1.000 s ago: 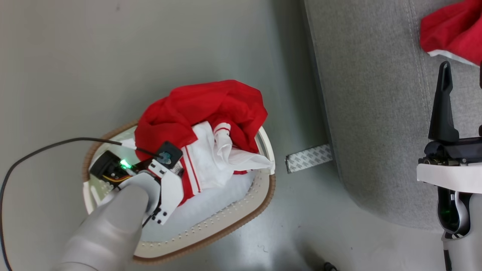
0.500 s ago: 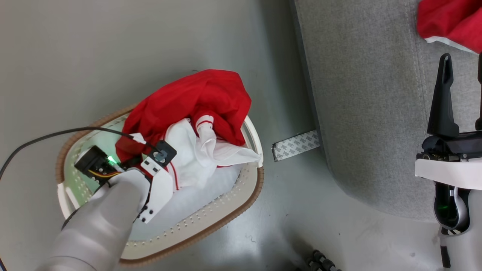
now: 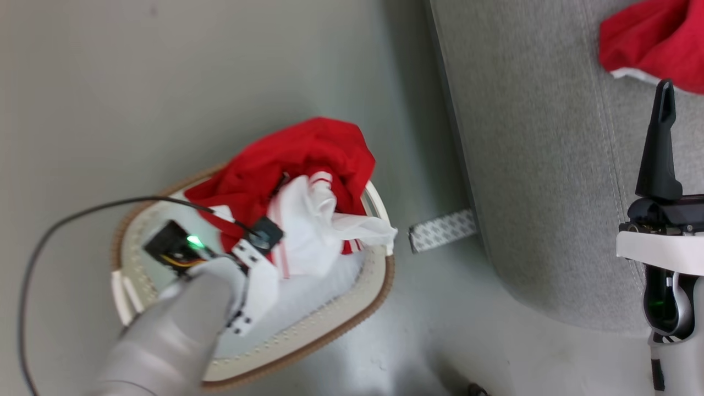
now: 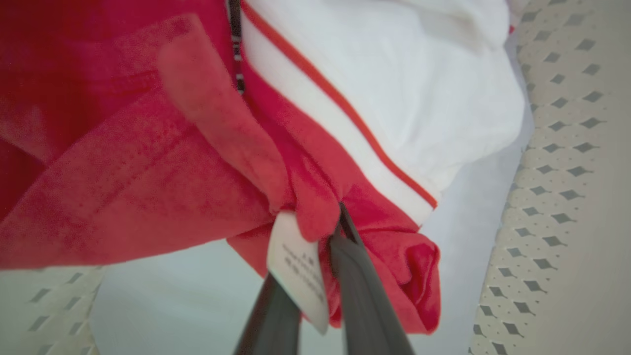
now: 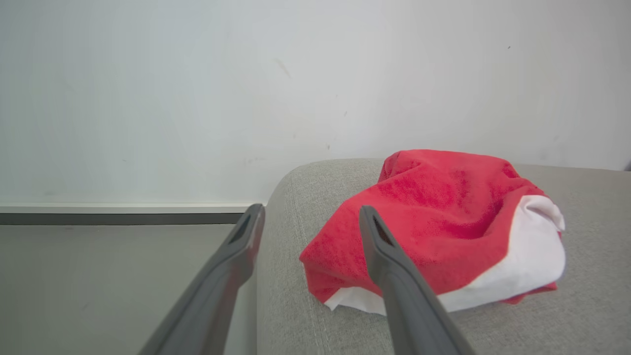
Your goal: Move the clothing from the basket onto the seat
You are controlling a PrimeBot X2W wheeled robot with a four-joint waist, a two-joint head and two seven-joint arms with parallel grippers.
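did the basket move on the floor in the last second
No. The basket keeps the same small gap between its right rim and the tape strip; the whole view shifted, so the camera moved, not the basket.

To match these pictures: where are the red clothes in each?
Head view: pile in basket, centre left; another piece on sofa, top right.
Left wrist view: that pile, upper left.
Right wrist view: the sofa piece, right of centre.
Shared landmarks: basket wall, sofa.

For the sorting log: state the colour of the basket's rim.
Brown, woven-look basket rim; clearest in the head view.
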